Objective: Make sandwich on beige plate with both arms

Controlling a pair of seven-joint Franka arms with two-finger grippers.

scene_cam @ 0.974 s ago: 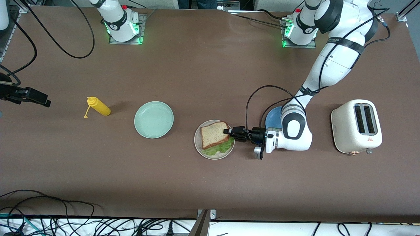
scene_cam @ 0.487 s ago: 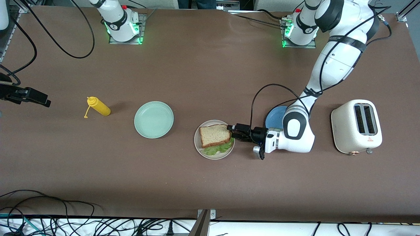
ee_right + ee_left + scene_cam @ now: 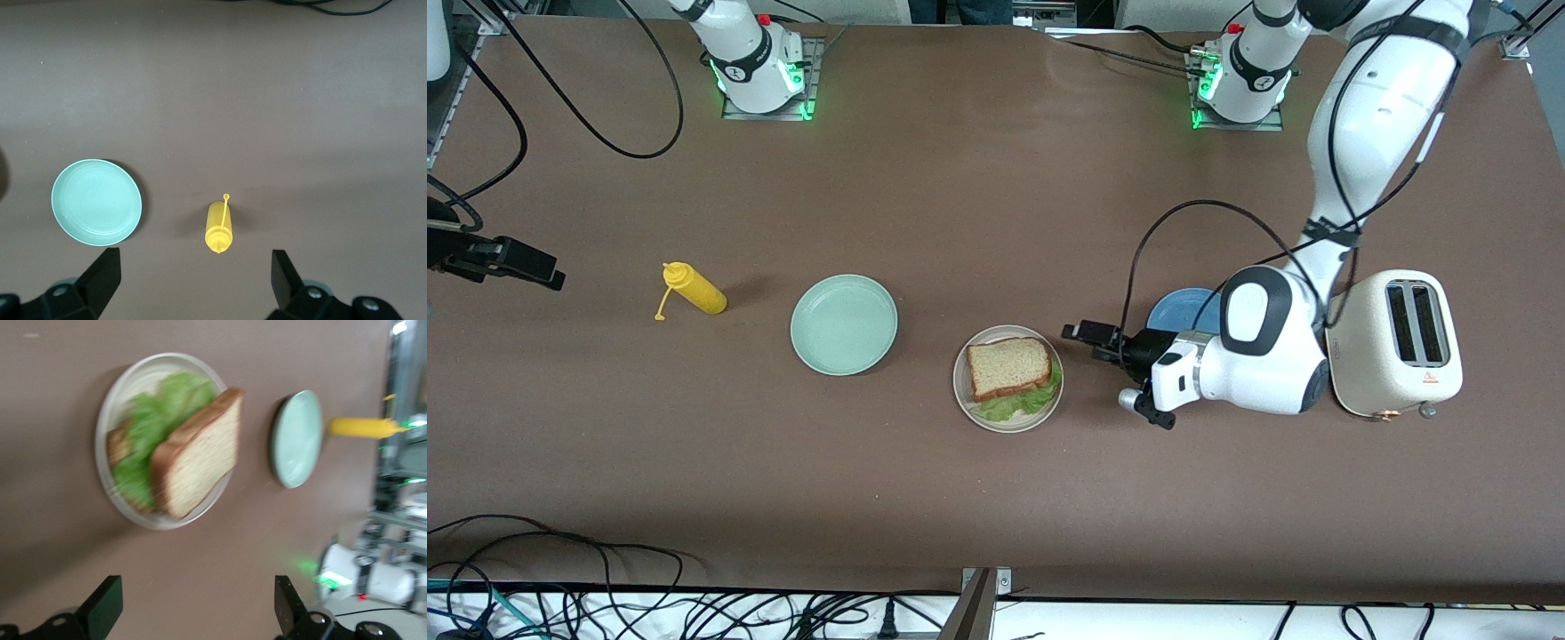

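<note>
The sandwich (image 3: 1009, 368) lies on the beige plate (image 3: 963, 392): a brown bread slice on top, green lettuce (image 3: 1017, 405) poking out at the side nearer the camera. My left gripper (image 3: 1092, 339) is open and holds nothing, just off the plate toward the left arm's end of the table. The left wrist view shows the sandwich (image 3: 200, 457) on the plate (image 3: 133, 377) ahead of my open left gripper (image 3: 197, 617). My right gripper (image 3: 193, 277) is open and hangs high over the table; it shows at the left edge of the front view.
A mint-green plate (image 3: 844, 324) and a yellow squeeze bottle (image 3: 694, 289) lie toward the right arm's end. A blue plate (image 3: 1181, 311) is partly hidden under the left arm. A white toaster (image 3: 1396, 342) stands beside the left arm's wrist.
My left gripper opened and let go of the top bread slice, then drew back from the plate toward the toaster. The slice settled flat on the lettuce.
</note>
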